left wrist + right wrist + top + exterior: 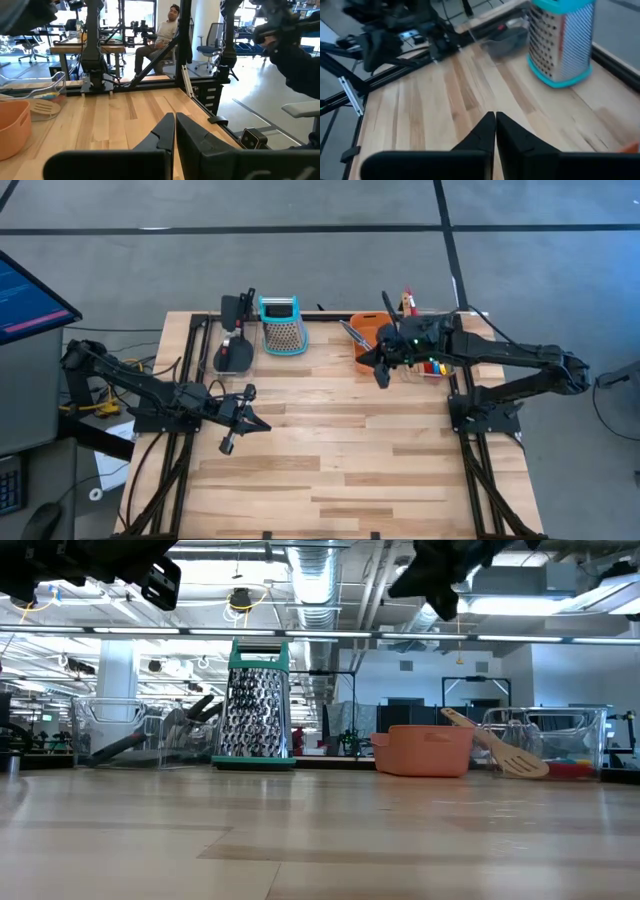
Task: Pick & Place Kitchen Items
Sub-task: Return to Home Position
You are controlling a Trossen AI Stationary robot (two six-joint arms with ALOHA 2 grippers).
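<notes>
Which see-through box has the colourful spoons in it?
The right clear bin beside the orange tub; coloured spoons show inside. The left clear bin, past the grater, holds black spatulas.

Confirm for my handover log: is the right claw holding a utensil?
No, the right wrist view shows the right claw shut tight with nothing gripped in it, above the table.

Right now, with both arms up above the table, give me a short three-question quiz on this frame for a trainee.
1. True or false: the teal-topped metal box grater stands upright on the wooden table.
2. The left gripper and right gripper are: A both shut and empty; B both open; C each clamped on something.
3. Which gripper hovers nearer the orange rectangular plastic tub?
Key: 1 true; 2 A; 3 the right gripper.
</notes>
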